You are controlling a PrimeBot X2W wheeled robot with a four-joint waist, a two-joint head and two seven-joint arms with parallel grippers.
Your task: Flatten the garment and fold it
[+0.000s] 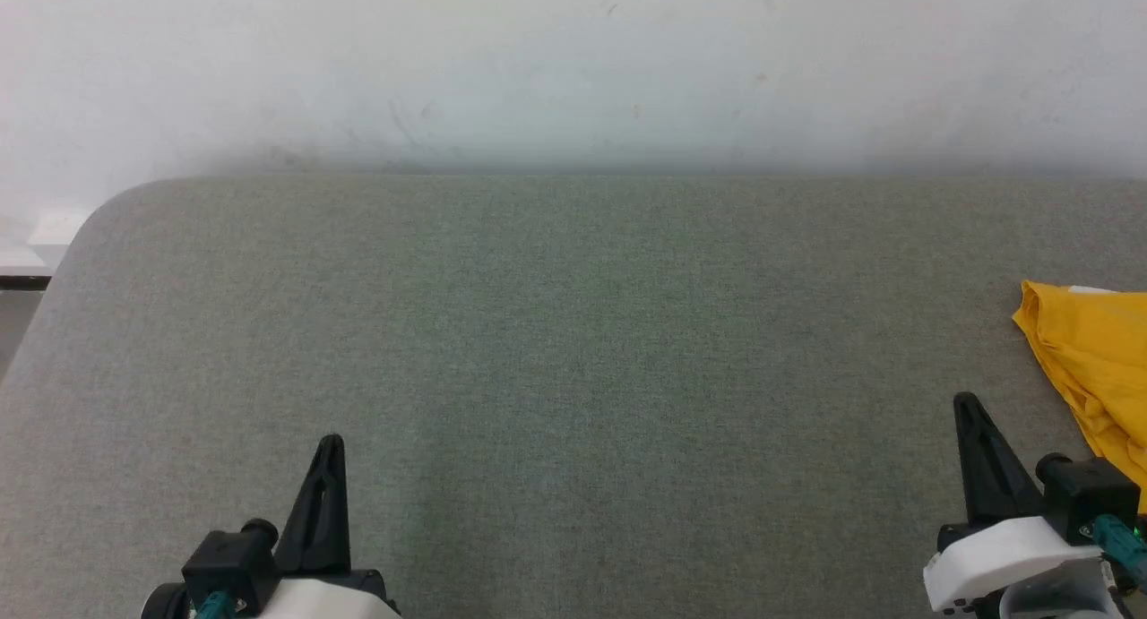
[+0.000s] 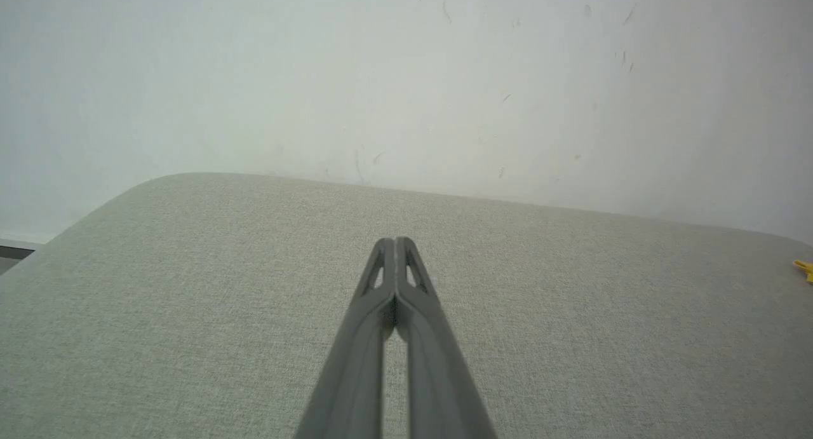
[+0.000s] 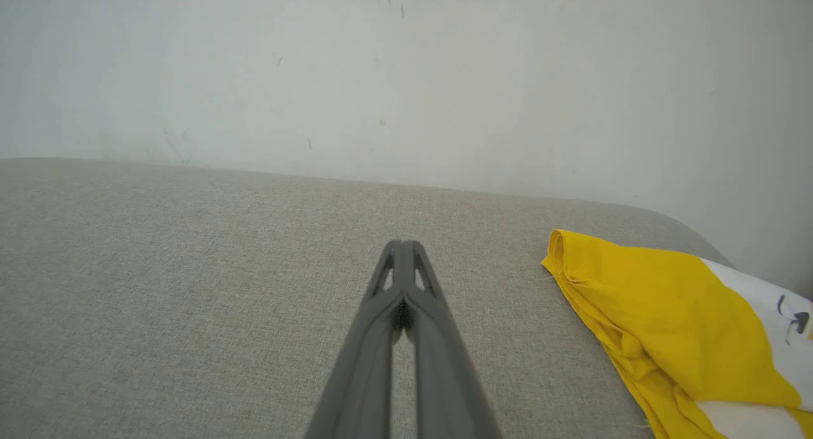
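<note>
1. The garment [image 1: 1089, 359], a bright yellow soft-cloth T-shirt with a white printed patch, is lying bunched at the far right of the grey woven padded tabletop [image 1: 573, 332].
2. It is looking light, limp and easily creased; a hem or sleeve edge is likely offering the best pinch.
3. The left gripper [image 1: 330, 444] and right gripper [image 1: 966, 402] are hovering with fingers pressed together, empty; the right is sitting near the shirt, not touching.
4. The tabletop is meeting a scuffed white wall [image 1: 573, 64].
</note>
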